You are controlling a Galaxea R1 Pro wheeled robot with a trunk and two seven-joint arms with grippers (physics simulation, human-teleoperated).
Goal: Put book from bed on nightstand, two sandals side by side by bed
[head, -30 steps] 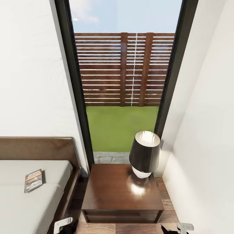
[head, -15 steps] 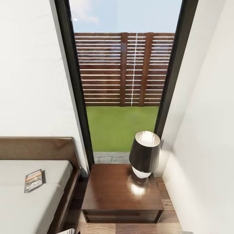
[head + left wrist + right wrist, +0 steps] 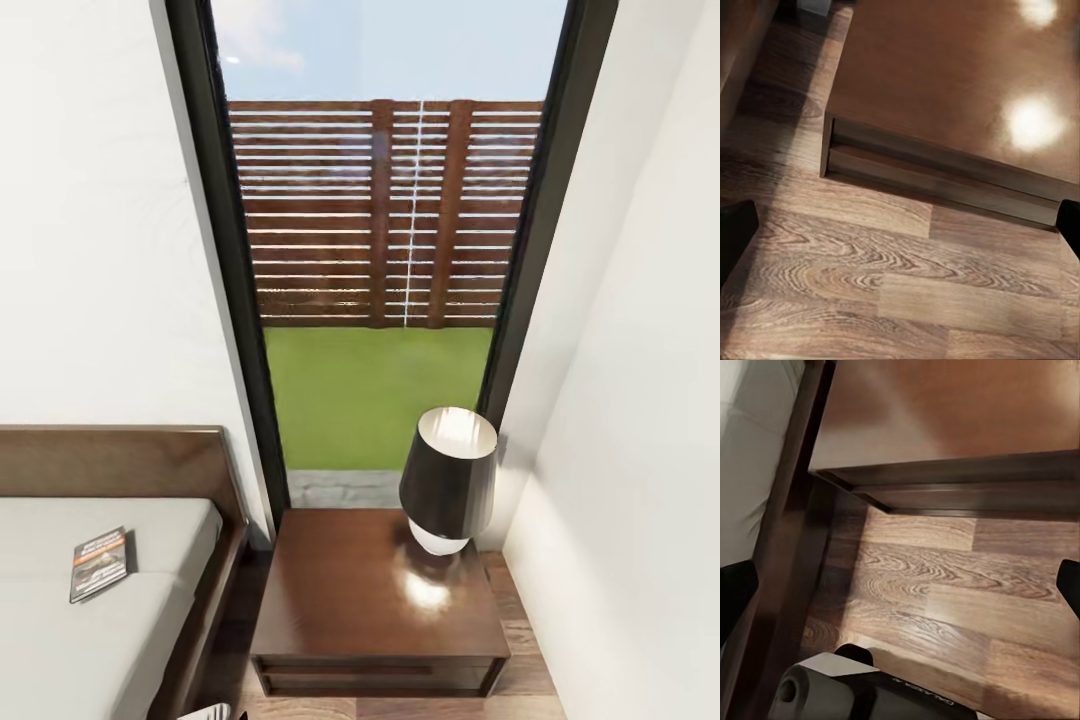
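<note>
The thin dark paperback book [image 3: 100,564] is seen lying on the pale grey-white mattressed bed [image 3: 150,640]; it should be approached squarely beside the glossy dark brown wooden nightstand [image 3: 370,600]; both grippers' fingers are spread apart, empty.

Bed [image 3: 60,640], pale mattress in dark wood frame: book [image 3: 99,564] lies flat on it nr headboard end. Nightstand [image 3: 340,600] just beside bed, glossy brown top w/ black-shaded lamp [image 3: 448,487] at its far right corner. Both stand on wood-plank floor [image 3: 907,292].
</note>
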